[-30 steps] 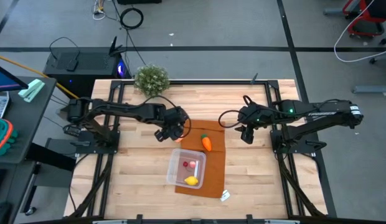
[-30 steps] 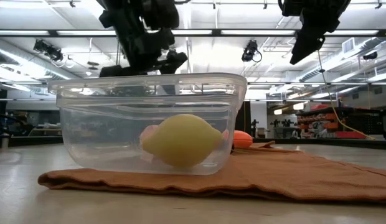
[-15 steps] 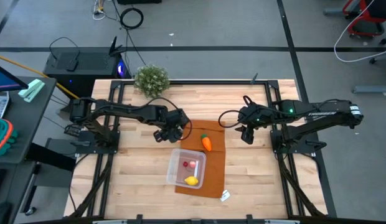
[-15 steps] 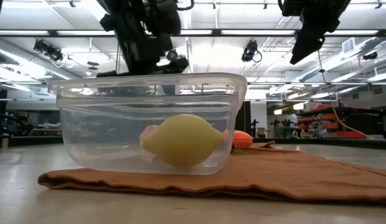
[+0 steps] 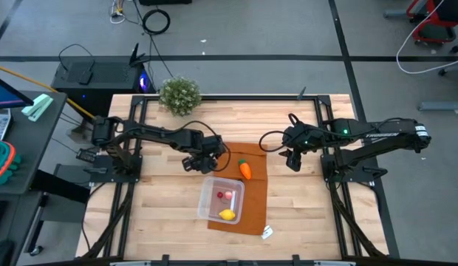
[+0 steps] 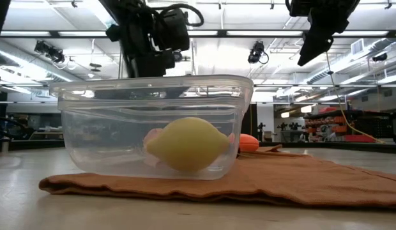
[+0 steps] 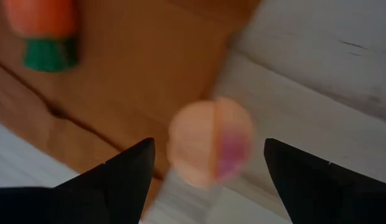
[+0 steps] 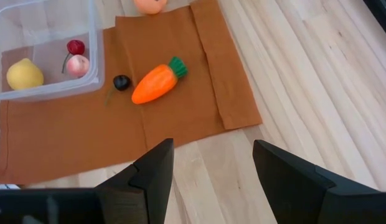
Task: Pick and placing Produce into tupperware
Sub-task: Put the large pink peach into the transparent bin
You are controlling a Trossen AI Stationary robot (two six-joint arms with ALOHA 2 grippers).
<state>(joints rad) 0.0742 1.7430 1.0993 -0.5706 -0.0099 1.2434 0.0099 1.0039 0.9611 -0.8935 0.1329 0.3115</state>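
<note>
We see the left pincer [image 7: 205,163] hanging just above the peach [image 7: 210,142], its two fingers spread apart with the fruit framed between them and nothing held. The peach sits right at the edge of the brown mat [image 8: 174,118], near the far corner of the plastic box [image 5: 222,199]. We judge it to be a light, hard, smooth toy ball, so it may roll or squirt out if pinched off-centre; the best hold is across its widest middle, fingers coming straight down on either side.

The carrot [image 5: 245,170] lies on the mat just beside the peach's spot, with a small dark cherry [image 8: 121,81] between it and the box. The carrot is long and tapered, and we would take it across the thick orange body, not the green top.

Inside the box already rest a lemon [image 6: 188,143] and two little red and pink pieces [image 8: 75,56]. The box has low walls and free floor on its far side, so a drop from above looks easy. It is light and could slide on the cloth if bumped.

The right pincer [image 8: 208,180] waits over bare tabletop [image 5: 295,199] beyond the mat, fingers apart and empty, well clear of the left arm's path.
</note>
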